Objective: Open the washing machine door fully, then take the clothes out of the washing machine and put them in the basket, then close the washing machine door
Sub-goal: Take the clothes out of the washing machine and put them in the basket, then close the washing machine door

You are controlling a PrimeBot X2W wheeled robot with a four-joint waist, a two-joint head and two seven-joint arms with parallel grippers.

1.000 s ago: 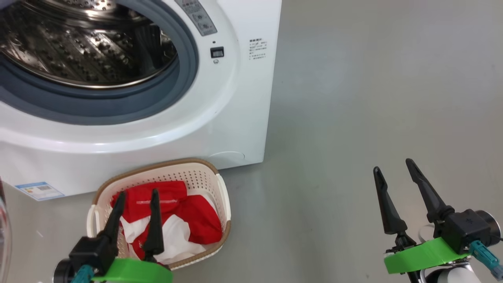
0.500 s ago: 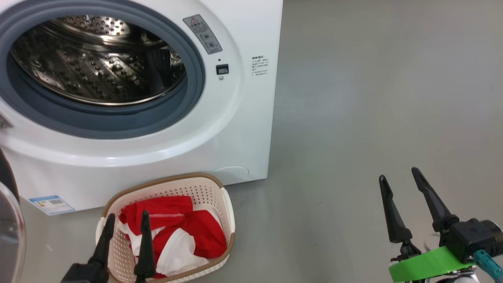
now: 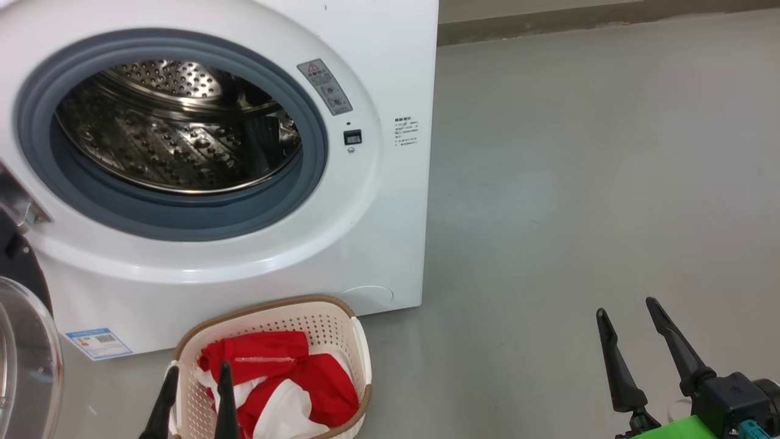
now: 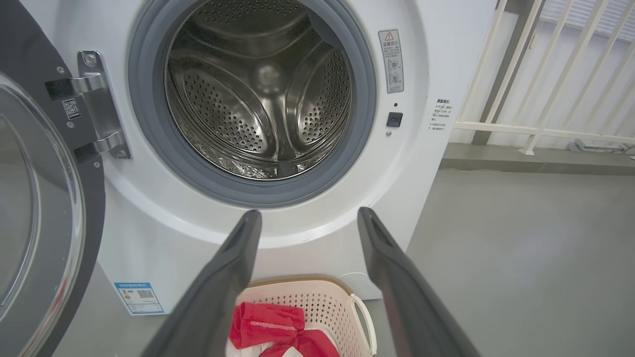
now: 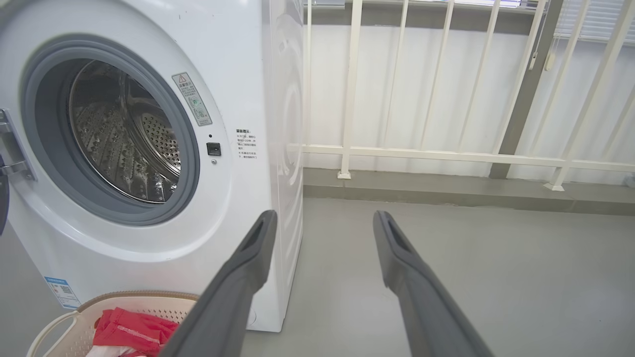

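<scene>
The head view has tipped upward since a second ago, so the washing machine (image 3: 378, 244), its drum (image 3: 177, 140) and the basket (image 3: 341, 329) all sit lower in it (a shift of the camera, not of the things). The clothes (image 3: 286, 378) lie in the basket as before, red over white. The basket stands on the floor (image 3: 579, 183) just in front of the machine. The drum is bare perforated steel. The washing machine door (image 4: 39, 223) hangs swung out on its hinge (image 4: 94, 104) at the machine's left. The left gripper (image 3: 197, 369), jaws spread and holding nothing, has drawn back. Its fingers (image 3: 225, 402) now rise over the basket's near left rim, where earlier they reached over the clothes. The right gripper (image 3: 627, 308), jaws also spread and empty, hovers over bare floor well to the right of the basket.
</scene>
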